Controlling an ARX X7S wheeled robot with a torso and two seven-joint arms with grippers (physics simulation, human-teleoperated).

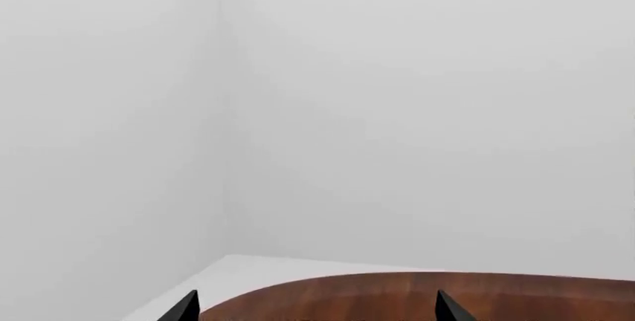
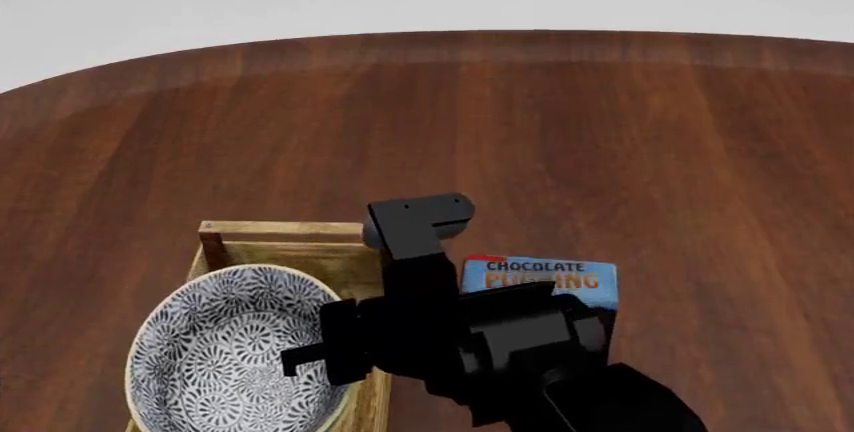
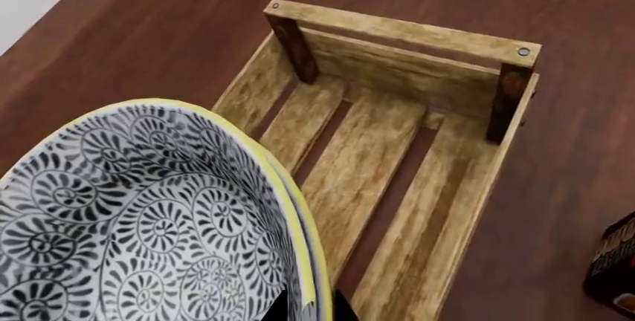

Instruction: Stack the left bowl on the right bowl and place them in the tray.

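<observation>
bowls (image 3: 149, 217): white, dense black swirl pattern, yellow rims. tray (image 3: 397, 150): light yellowish wood, darker brown corner posts. counter (image 2: 601, 132): reddish-brown wood grain. pudding box (image 2: 541, 279): blue, white and orange lettering, red corner. right arm (image 2: 454, 332): black. walls: pale grey.

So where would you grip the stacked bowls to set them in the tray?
At the nested rims of the bowls, from above on the side toward the pudding box: the thin upturned edges let the jaws pinch both together.
</observation>
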